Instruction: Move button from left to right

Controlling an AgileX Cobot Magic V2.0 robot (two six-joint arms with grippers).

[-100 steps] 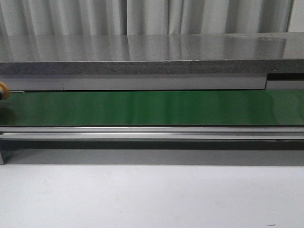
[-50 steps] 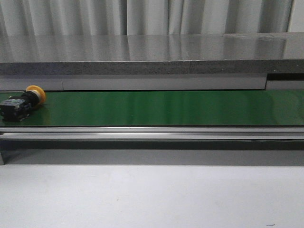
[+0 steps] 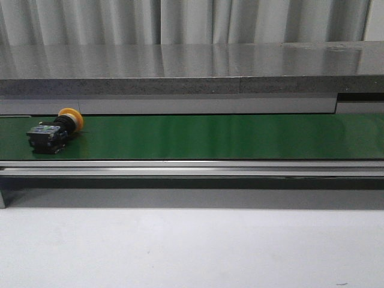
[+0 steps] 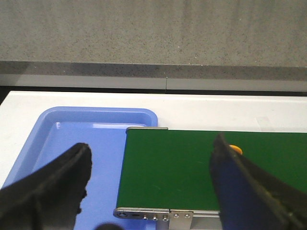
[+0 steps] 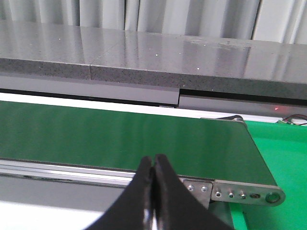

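The button (image 3: 55,131) lies on its side on the green belt (image 3: 228,135), at middle left of the front view. The left tool (image 4: 148,187) is spread wide and grasps nothing. The right tool (image 5: 153,165) is clenched, empty.

The conveyor belt (image 3: 228,135) is smooth green material with a soft sheen, framed by brushed metal rails (image 3: 192,167). Behind it runs a speckled grey stone-like ledge (image 3: 180,85) with a polished, reflective top. The button (image 3: 55,131) has a glossy orange-yellow plastic cap on a matt black body. The blue tray (image 4: 72,139) looks like shiny plastic. The desk (image 3: 192,246) is matt white.
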